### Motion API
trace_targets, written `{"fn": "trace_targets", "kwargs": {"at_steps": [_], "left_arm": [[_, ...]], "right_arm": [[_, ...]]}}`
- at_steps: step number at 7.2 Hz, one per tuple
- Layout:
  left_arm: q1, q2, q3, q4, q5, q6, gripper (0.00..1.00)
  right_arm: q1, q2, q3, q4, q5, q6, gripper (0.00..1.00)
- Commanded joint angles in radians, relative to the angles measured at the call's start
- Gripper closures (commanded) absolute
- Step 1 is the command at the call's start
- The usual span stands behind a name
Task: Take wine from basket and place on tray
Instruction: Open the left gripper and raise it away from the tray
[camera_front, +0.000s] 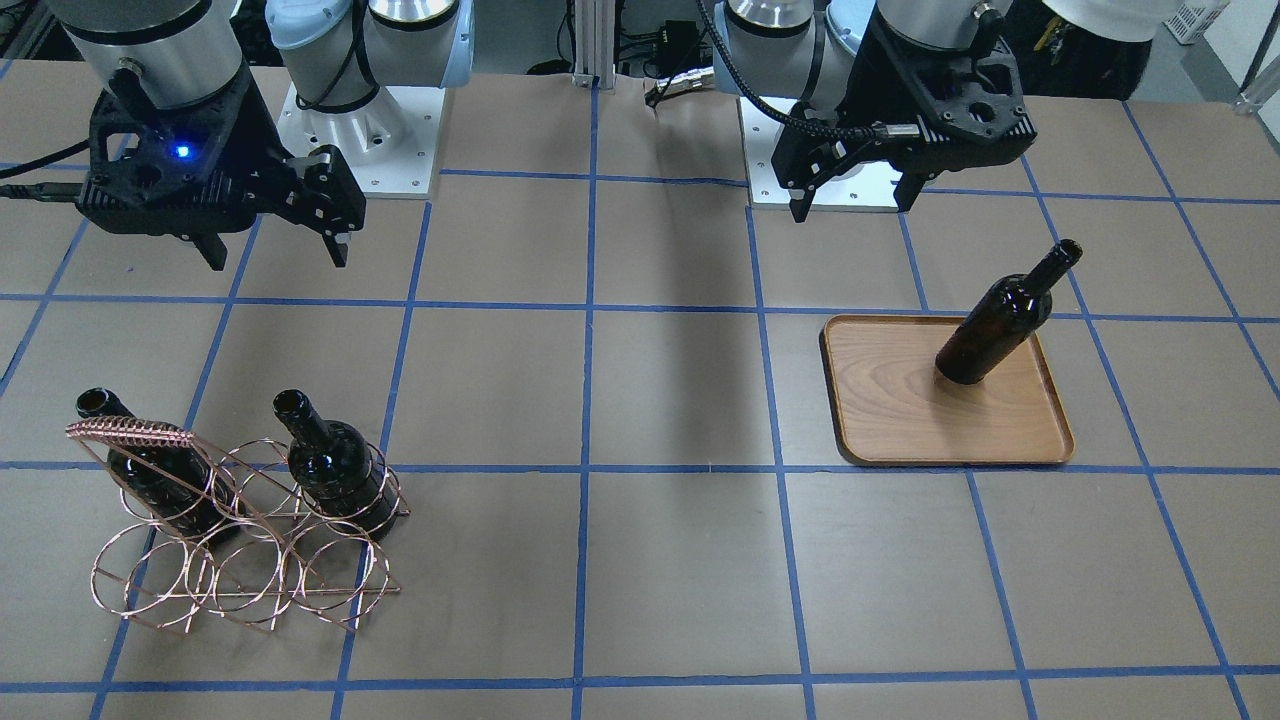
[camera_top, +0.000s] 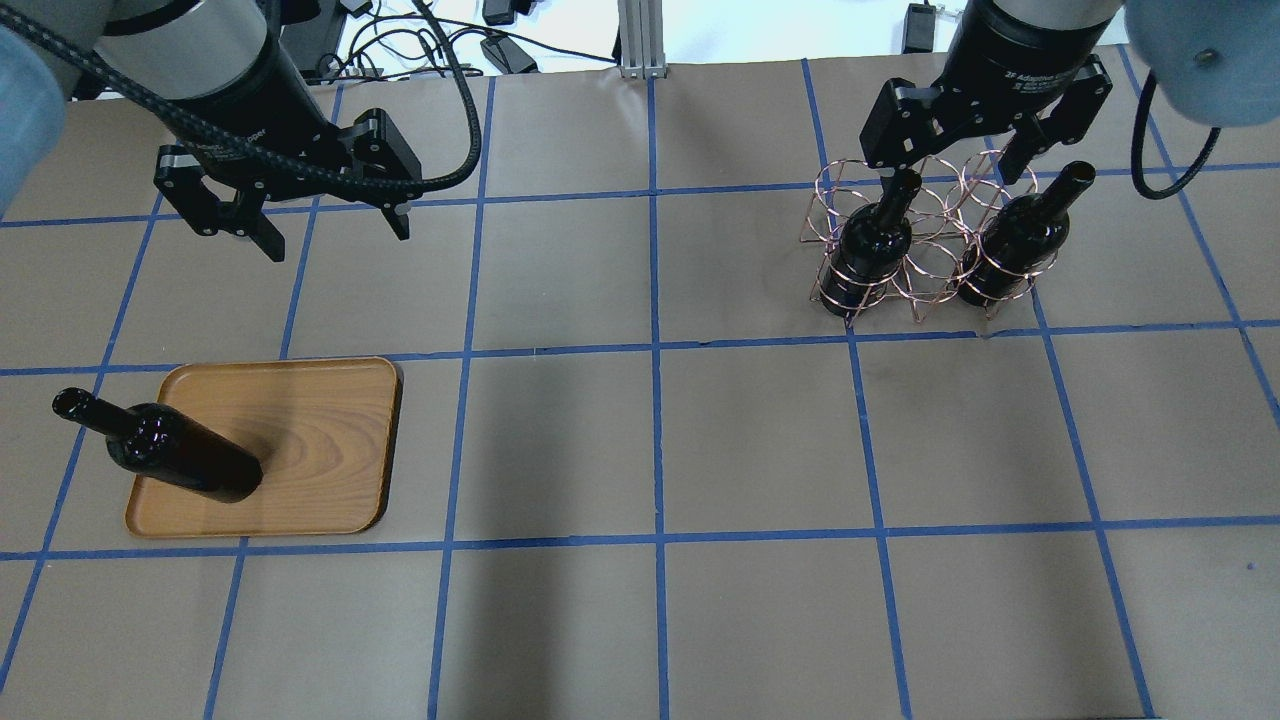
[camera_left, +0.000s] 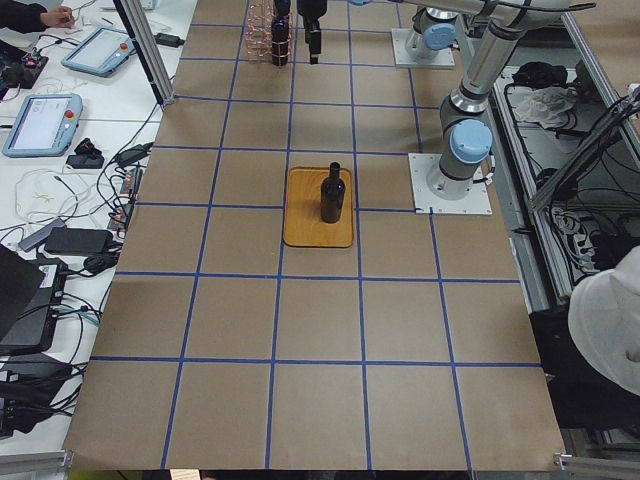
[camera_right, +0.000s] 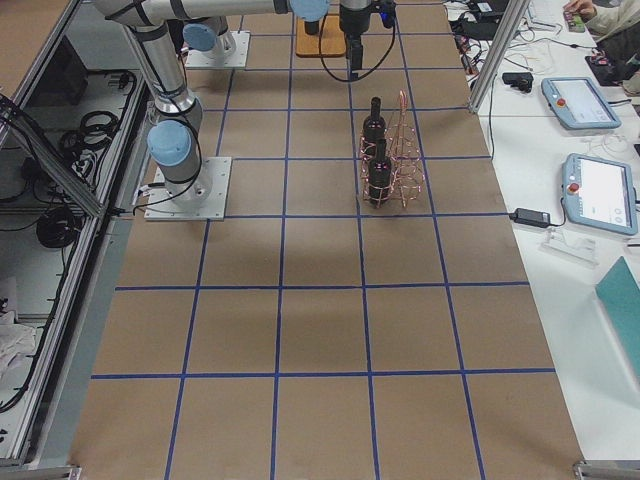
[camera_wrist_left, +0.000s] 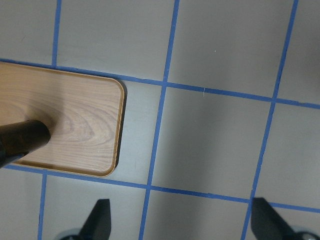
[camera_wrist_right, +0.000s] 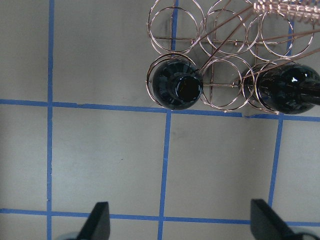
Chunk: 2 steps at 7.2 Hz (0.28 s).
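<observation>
One wine (camera_top: 185, 460) sits upright on the tray (camera_top: 320, 440), so the left end effector (camera_top: 335, 235) hangs wide open and empty, while the right end effector (camera_top: 948, 160), open and empty too, seems staged by the basket (camera_top: 930, 270).

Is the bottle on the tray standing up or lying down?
Standing up. The wine bottle sits on its round base on the tray, with its neck pointing straight up in the side view.

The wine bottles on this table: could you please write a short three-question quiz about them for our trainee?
1. True or false: one wine bottle stands upright on the tray.
2. How many bottles sit in the basket? A one, B two, C three.
3. Fill in: the left end effector and right end effector are both ____.
Key: 1 true; 2 B; 3 open.
</observation>
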Motion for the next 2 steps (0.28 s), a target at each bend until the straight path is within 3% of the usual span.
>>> {"fn": "trace_targets", "kwargs": {"at_steps": [1,2], "left_arm": [[-0.002,0.001,0.000,0.000,-0.002,-0.001,0.00],[0.000,0.002,0.000,0.000,-0.002,-0.001,0.00]], "right_arm": [[0.000,0.000,0.000,0.000,-0.001,0.000,0.00],[0.000,0.000,0.000,0.000,-0.001,0.000,0.00]]}}
